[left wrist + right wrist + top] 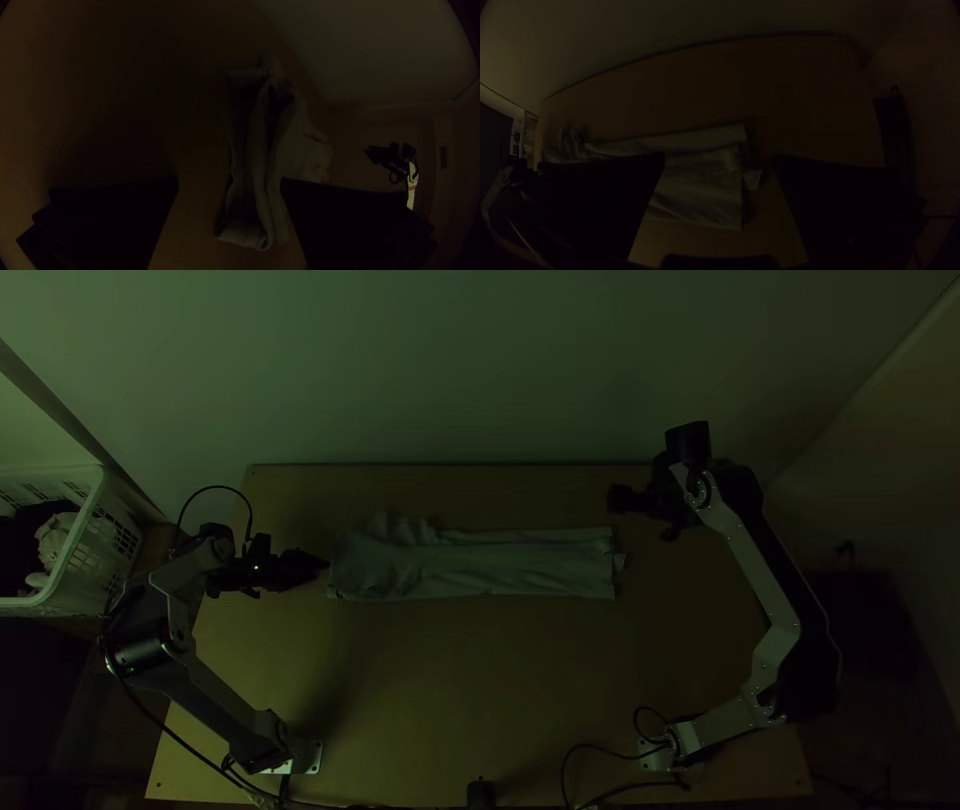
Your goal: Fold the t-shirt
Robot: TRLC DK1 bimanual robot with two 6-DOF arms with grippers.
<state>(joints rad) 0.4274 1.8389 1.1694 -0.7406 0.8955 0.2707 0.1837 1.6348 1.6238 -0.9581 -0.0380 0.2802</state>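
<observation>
The grey-green t-shirt (480, 565) lies folded into a long strip across the middle of the table, with a bunched, wrinkled part at its left end. Just off that left end is my left gripper (318, 564); in the left wrist view my left gripper (229, 187) is open, with the layered end of the shirt (255, 160) between and beyond its fingers. My right gripper (618, 500) is above the shirt's right end, toward the table's far side. The right wrist view has my right gripper (720, 165) open, the shirt (700, 185) below it.
A white basket (85, 540) with cloth in it stands at the left, beyond the table's edge. A wall rises behind the table (480, 690). A small dark object (480, 793) is at the near edge, with cables by the right arm's base.
</observation>
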